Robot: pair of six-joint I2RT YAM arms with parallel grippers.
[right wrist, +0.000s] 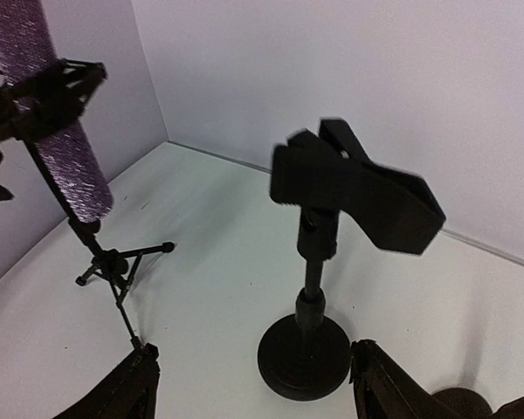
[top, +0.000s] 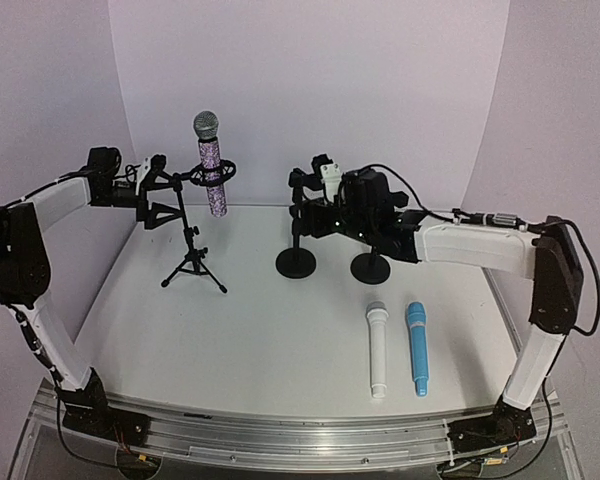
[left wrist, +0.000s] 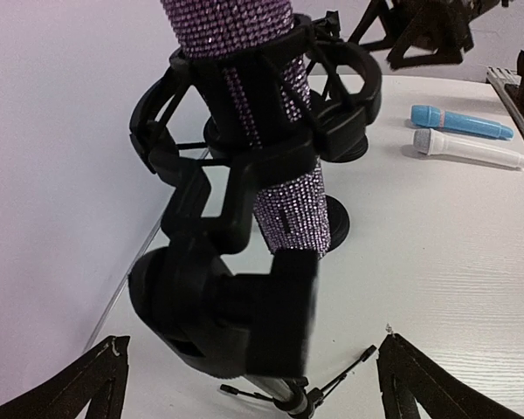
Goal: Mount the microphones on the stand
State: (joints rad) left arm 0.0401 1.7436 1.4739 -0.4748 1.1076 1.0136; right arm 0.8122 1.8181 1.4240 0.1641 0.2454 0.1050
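The purple-glitter microphone (top: 212,165) with a silver mesh head stands upright in the black shock mount (left wrist: 244,113) of the tripod stand (top: 192,265). My left gripper (top: 163,198) is open, its fingers (left wrist: 70,393) spread either side of the mount's black knuckle (left wrist: 218,305) without gripping it. The white microphone (top: 377,350) and the light blue microphone (top: 416,348) lie side by side on the table at the front right. My right gripper (top: 305,205) is open and empty, just in front of a round-base stand (right wrist: 306,349) whose black clip (right wrist: 358,192) is empty.
A second round-base stand (top: 370,267) stands right of the first, its top hidden behind my right arm. The white table (top: 230,340) is backed by white walls at the rear and left. The tripod's legs (right wrist: 122,262) spread out at the left.
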